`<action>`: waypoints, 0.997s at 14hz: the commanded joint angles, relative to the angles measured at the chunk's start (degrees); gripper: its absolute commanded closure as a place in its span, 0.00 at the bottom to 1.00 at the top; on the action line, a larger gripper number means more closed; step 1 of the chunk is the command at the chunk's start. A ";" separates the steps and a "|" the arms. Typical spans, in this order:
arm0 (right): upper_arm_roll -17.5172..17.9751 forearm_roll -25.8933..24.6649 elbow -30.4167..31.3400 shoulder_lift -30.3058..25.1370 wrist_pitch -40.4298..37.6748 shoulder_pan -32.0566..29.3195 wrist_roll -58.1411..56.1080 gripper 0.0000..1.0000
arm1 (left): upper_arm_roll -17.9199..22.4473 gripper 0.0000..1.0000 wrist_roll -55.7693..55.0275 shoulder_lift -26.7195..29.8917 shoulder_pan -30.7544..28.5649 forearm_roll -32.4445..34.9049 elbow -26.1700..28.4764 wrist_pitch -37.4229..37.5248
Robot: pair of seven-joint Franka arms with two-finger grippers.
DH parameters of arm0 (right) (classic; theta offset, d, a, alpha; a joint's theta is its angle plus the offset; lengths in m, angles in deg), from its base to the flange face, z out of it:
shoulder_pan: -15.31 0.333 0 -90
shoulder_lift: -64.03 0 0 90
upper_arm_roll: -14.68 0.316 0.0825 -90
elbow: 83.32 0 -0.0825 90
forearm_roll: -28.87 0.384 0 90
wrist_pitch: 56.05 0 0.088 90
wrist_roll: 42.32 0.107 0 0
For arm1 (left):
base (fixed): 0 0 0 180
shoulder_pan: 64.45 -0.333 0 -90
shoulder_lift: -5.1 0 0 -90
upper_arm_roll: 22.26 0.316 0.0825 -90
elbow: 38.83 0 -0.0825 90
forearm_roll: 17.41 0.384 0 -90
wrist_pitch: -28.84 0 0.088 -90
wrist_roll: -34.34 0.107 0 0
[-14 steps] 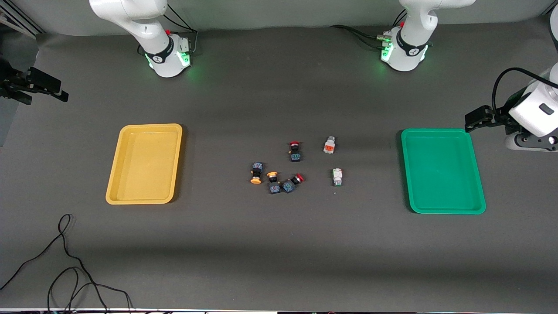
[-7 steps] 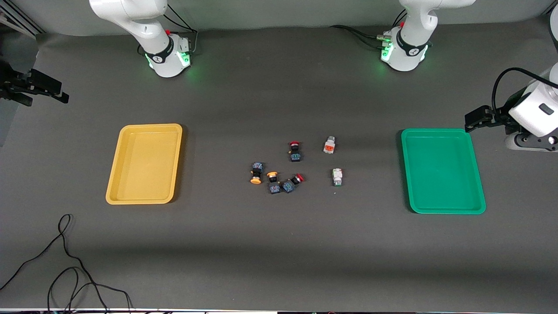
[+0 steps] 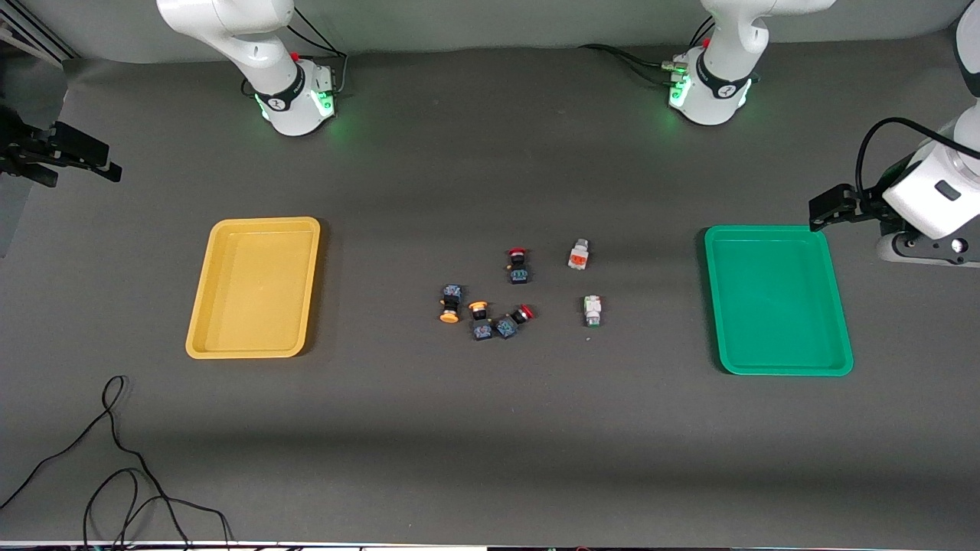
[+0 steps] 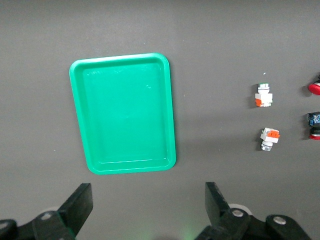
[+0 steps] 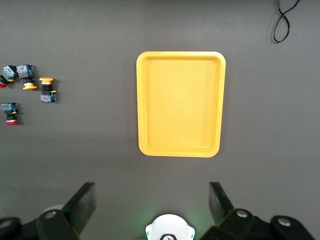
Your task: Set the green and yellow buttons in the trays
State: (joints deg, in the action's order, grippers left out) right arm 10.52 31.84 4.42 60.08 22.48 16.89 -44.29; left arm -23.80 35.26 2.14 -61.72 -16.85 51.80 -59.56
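– Grey table point(image 3: 490, 428); where are the trays?
– Yellow tray point(image 3: 255, 287) lies toward the right arm's end, green tray point(image 3: 777, 300) toward the left arm's, both holding nothing.
– Buttons?
– Between the trays: two yellow-capped buttons point(image 3: 450, 304) beside red-capped switches point(image 3: 518, 265), two white buttons point(image 3: 579, 255) nearer the green tray.
– Grippers?
– Left gripper point(image 4: 147, 207) is high above the table beside the green tray, right gripper point(image 5: 150, 202) beside the yellow one, both spread wide, holding nothing.

My left arm's wrist point(image 3: 930, 200) has drifted slightly toward the table's middle, beside the green tray point(image 3: 778, 298). My right arm's wrist point(image 3: 57, 149) stayed put.
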 commanded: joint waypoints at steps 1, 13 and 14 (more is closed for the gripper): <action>-0.23 -1.30 -0.64 0.17 0.04 0.44 -1.02 0.00 | 0.05 0.00 -0.04 0.32 0.17 -0.03 -0.72 0.95; -0.41 -1.48 -0.73 0.78 0.04 0.36 -1.19 0.00 | -3.11 0.00 -25.85 6.82 14.82 -1.44 15.62 -10.99; -0.41 -1.48 -1.08 0.87 0.04 0.27 -1.19 0.00 | -3.38 0.00 -27.27 6.47 17.46 -1.44 16.15 -11.35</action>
State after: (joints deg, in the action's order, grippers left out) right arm 10.37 31.71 4.42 60.35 22.49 16.87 -44.29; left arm -27.67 12.86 5.82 -49.20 -18.29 63.13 -68.22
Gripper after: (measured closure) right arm 0.000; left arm 0.000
